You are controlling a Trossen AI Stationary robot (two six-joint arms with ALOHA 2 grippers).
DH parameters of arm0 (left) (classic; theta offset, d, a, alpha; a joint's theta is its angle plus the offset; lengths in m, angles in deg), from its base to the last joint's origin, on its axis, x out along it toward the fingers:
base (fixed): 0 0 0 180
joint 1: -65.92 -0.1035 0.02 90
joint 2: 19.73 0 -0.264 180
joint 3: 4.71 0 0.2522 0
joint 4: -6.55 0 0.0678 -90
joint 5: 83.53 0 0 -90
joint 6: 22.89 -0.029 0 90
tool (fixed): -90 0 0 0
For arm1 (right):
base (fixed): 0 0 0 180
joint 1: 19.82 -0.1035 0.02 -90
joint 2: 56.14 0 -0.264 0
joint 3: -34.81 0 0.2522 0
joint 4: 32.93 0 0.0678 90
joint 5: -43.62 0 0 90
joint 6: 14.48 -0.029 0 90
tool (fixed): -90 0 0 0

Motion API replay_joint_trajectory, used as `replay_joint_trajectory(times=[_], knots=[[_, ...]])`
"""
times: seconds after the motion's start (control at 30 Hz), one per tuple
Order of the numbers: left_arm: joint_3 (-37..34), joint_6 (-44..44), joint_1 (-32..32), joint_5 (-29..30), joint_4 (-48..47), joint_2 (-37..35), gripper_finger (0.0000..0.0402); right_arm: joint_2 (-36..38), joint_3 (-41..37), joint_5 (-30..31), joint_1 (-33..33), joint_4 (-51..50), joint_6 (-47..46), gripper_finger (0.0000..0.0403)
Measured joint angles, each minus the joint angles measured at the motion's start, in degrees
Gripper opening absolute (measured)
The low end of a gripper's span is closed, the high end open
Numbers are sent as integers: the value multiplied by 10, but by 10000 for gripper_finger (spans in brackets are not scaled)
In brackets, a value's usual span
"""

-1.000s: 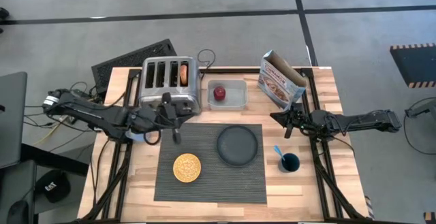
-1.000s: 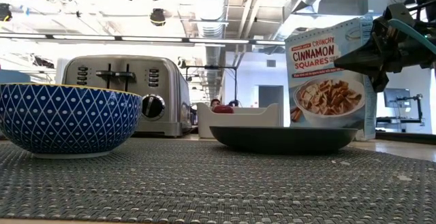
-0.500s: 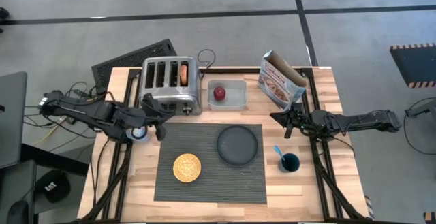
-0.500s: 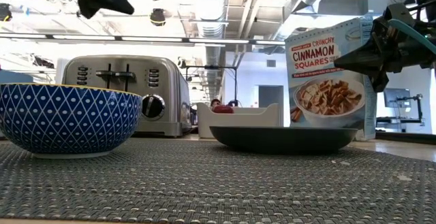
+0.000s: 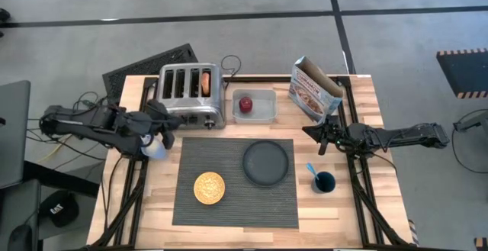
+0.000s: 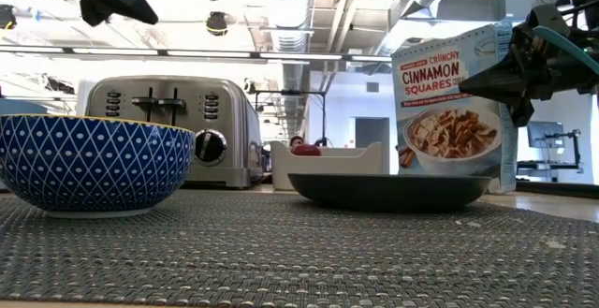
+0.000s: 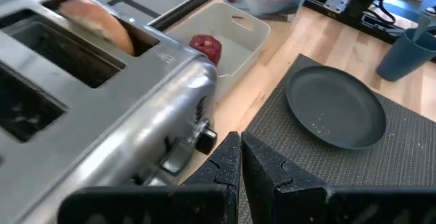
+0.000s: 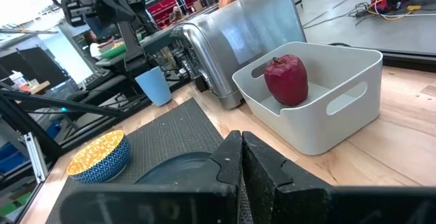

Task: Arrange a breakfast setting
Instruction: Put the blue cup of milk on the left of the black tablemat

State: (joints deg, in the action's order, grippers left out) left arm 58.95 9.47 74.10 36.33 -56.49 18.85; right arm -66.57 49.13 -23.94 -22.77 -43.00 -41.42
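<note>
The dark ribbed placemat (image 5: 236, 201) lies at the table's middle. On it stand the yellow bowl (image 5: 209, 188), blue-patterned outside (image 6: 94, 163), and the dark plate (image 5: 266, 162). The bagel (image 7: 95, 23) sticks out of a toaster slot. The red apple (image 5: 245, 104) lies in a white bin. The blue-handled spoon (image 5: 312, 169) stands in the dark blue cup (image 5: 324, 181), right of the mat. My left gripper (image 5: 166, 131) hovers shut and empty at the toaster's front left corner. Over the table's right edge, my right gripper (image 5: 320, 139) waits shut and empty.
The steel toaster (image 5: 191, 94) stands at the far left, and the white bin (image 5: 255, 106) is beside it. The cinnamon cereal box (image 5: 314, 88) stands at the far right. A light blue cup (image 5: 155, 149) stands under my left gripper, left of the mat.
My left gripper has drawn back from above the placemat's far left corner toward the table's left edge, rolling as it went. It has stayed shut.
</note>
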Motion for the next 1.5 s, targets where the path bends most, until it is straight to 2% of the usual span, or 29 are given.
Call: replay_joint_trajectory(times=[0.23, 0.4, 0.57, 0.7, 0.97, 1.1, 1.27, 1.37, 1.5], knots=[[51, -4, -21, 3, -56, 0, 0, 0, 0, 0, 0, 0, 0, 40], [55, -17, -22, -26, -61, 0, 0, 0, 0, 0, 0, 0, 0, 40], [61, -3, -22, -28, -80, -1, 5, 0, 0, 0, 0, 0, 0, 40], [106, 12, -22, -28, -113, 0, 30, 0, 0, 0, 0, 0, 0, 40], [198, 57, -22, -29, -232, 0, 114, 0, 0, 0, 0, 0, 0, 40], [213, 137, -22, -76, -317, -1, 139, 0, 0, 0, 0, 0, 0, 40], [188, 240, -22, -146, -386, 26, 143, 0, 0, 0, 0, 0, 0, 40], [171, 271, -22, -192, -410, 53, 140, 0, 0, 0, 1, 0, 0, 40], [156, 272, -22, -220, -406, 86, 140, 0, 0, 0, 1, 0, 1, 40]])
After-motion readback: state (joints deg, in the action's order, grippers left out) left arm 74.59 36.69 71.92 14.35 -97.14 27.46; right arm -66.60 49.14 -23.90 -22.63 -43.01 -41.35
